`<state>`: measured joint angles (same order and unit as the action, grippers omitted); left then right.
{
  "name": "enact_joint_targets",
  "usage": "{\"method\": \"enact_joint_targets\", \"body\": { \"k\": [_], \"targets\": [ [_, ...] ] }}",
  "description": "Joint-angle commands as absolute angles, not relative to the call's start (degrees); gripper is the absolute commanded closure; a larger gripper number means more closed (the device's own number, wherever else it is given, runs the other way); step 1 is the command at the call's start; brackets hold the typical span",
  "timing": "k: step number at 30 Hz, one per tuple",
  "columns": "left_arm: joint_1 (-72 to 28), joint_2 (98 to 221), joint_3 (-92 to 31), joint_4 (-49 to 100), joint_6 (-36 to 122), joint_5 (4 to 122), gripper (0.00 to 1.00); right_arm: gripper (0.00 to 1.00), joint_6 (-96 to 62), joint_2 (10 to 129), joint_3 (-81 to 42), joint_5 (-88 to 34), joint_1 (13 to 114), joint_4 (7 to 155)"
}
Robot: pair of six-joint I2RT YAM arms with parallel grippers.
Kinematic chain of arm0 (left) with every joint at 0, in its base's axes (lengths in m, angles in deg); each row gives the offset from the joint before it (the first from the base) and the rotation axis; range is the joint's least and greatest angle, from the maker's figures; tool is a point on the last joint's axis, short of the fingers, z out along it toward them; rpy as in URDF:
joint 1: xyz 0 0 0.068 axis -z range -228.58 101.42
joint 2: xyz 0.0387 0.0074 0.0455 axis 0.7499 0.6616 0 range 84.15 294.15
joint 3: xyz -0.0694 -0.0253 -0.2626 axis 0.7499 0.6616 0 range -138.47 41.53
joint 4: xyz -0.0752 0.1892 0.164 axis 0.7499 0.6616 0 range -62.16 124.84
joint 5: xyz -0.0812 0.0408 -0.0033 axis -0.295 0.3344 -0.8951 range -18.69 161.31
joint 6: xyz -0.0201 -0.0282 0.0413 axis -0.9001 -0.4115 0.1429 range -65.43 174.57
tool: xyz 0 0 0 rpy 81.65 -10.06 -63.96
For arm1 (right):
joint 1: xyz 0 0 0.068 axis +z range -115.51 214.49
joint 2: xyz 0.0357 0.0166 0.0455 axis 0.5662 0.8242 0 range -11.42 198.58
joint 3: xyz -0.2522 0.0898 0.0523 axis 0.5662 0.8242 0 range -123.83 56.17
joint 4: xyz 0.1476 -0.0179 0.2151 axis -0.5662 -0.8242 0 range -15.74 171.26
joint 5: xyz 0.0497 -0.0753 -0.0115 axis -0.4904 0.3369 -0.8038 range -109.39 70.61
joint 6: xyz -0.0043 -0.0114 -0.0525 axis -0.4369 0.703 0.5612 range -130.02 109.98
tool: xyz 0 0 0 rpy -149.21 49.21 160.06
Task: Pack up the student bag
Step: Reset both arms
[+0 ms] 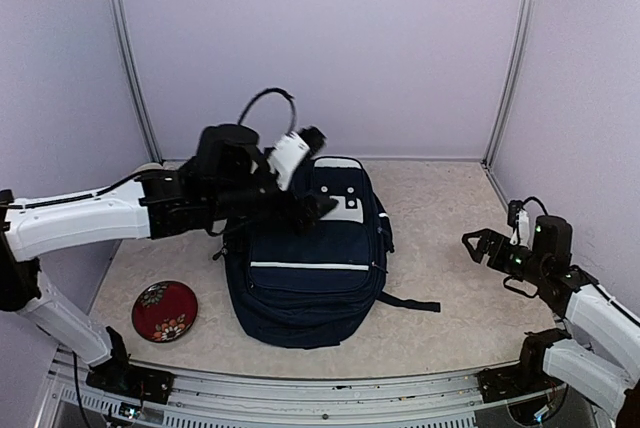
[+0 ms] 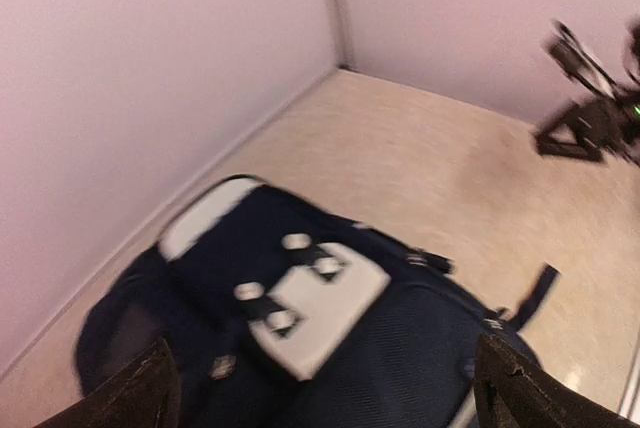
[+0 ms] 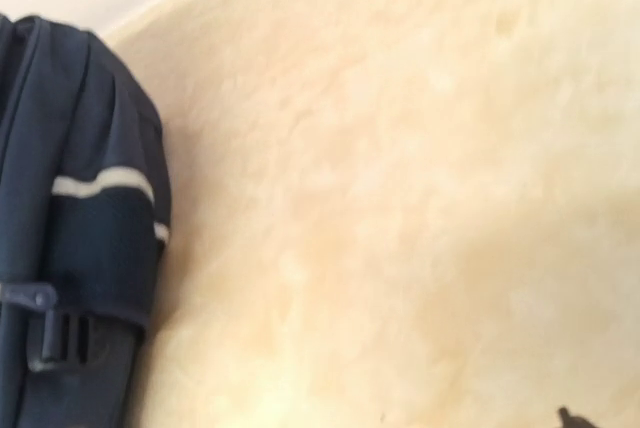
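Observation:
The student bag (image 1: 310, 268) lies flat on its back mid-table, navy with a white stripe and white patches on the front. My left gripper (image 1: 318, 176) hovers just above the bag's top end, open wide with nothing between the jaws. In the left wrist view its dark fingers (image 2: 140, 393) stand at the bottom corners, over the navy fabric of the student bag (image 2: 420, 348). My right gripper (image 1: 485, 258) hangs open and empty to the right of the bag. The right wrist view shows only the student bag's side (image 3: 70, 248) and bare tabletop.
A red patterned dish (image 1: 165, 310) sits near the front left of the beige table (image 1: 450, 278). Lilac walls with metal corner posts (image 1: 130, 68) close in the back and sides. A loose strap (image 1: 410, 303) trails from the bag's right side.

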<state>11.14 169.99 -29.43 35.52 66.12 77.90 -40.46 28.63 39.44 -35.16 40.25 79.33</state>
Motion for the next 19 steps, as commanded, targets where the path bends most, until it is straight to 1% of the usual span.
{"method": "enact_joint_targets", "body": {
  "k": [1,5,8,12,15,19],
  "targets": [
    [-5.02,159.39,-20.30,30.68,45.80,80.93,0.01,0.00,-44.34,28.03,41.34,-39.10,39.23,83.02],
    [-21.97,151.16,-8.88,31.34,34.01,81.01,0.01,0.00,-43.69,28.99,41.23,-35.37,39.23,79.15],
    [-29.21,144.19,0.00,28.90,31.81,82.39,0.01,0.00,-42.72,28.42,41.94,-34.37,39.23,78.00],
    [-31.44,138.04,5.46,29.63,31.25,88.32,0.01,0.00,-43.31,25.71,43.71,-33.78,39.23,78.15],
    [-31.44,136.44,5.94,29.98,31.81,87.10,0.01,0.00,-43.90,22.80,44.90,-33.42,39.23,77.98],
    [-31.44,136.48,2.81,33.97,33.17,85.20,0.01,0.00,-42.93,19.72,45.39,-32.85,39.23,75.65]
  ]
}}
